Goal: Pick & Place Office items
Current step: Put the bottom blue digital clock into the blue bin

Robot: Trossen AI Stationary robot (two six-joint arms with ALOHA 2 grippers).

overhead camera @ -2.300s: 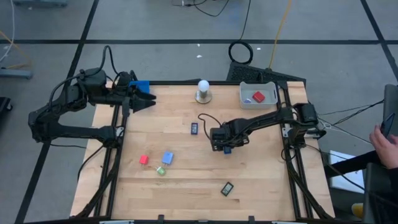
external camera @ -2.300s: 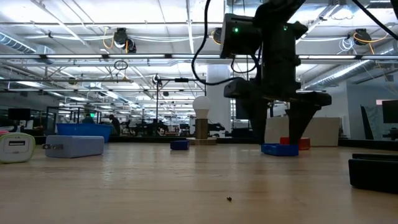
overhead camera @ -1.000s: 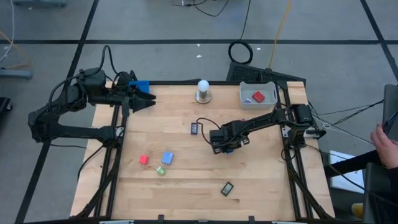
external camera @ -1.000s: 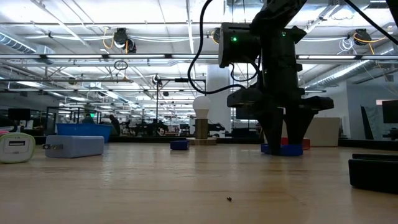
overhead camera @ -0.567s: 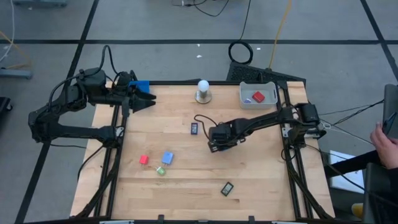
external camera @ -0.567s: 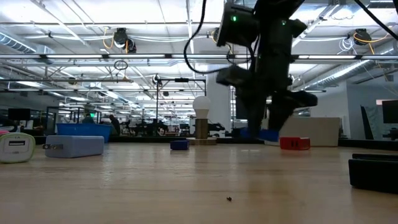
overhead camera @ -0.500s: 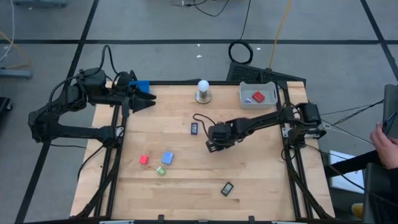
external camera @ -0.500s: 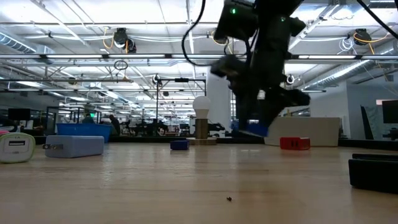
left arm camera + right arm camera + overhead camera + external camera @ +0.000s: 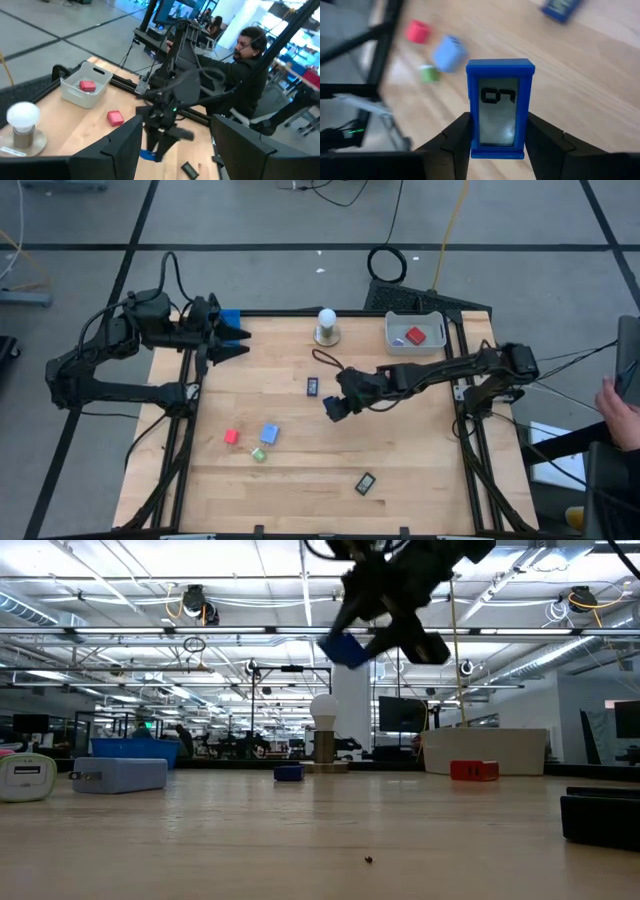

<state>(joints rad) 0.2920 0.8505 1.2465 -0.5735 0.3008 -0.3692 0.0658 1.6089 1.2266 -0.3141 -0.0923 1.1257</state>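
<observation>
One item is now off the bench (image 9: 420, 470): right hand (image 9: 334, 406), pinching the small blue rectangular timer with grey display (image 9: 500, 108), has lifted it clear mid-bench, so the pick looks done and placement remains; left hand (image 9: 240, 341), half spread, waits at the far-left corner.

— What sort of place is this?
— A robotics lab in a big open industrial hall. Behind the right tool (image 9: 385, 635), ceiling trusses (image 9: 200, 632) and strip lights run deep into the room.
— Anything else?
— A grey taped floor (image 9: 300, 220) around the wooden table (image 9: 300, 450), cables (image 9: 385, 265) beyond it, and a person with a headset (image 9: 247, 55) seated at monitors past the tool.
</observation>
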